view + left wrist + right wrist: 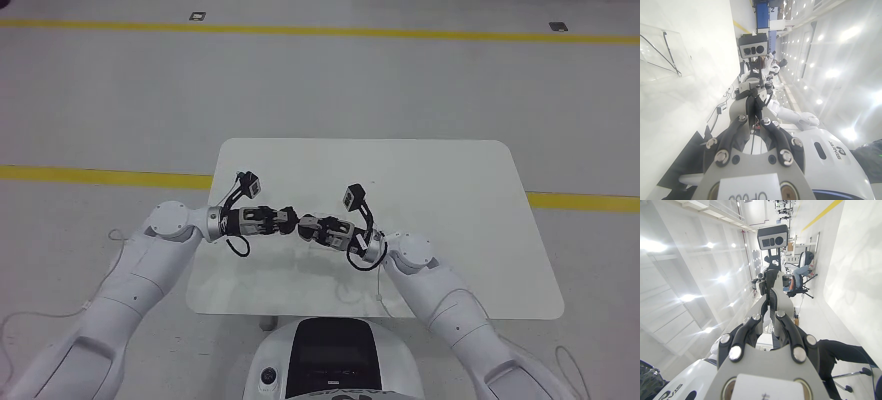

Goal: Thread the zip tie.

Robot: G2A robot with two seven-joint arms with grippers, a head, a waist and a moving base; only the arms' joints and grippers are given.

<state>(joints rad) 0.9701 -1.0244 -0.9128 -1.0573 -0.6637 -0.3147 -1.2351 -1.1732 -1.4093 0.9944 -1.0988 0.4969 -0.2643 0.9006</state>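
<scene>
Left fingers point(736, 110) pinched closed on a thin black zip tie point(752, 140). Right fingers point(784, 302) also closed, tip-to-tip opposite them, probably to line up the threading; what they hold is unclear.

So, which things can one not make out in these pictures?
- Task's zip tie: top view, too small where left gripper and right gripper meet.
- Its threading: both wrist views, hidden behind each gripper's closed fingers.
- Clear tray of black ties: left wrist view, cut off by the edge.

Bright ceiling lamps point(831, 73) w/ starburst glare (wrist views); fisheye bend at edges.
</scene>
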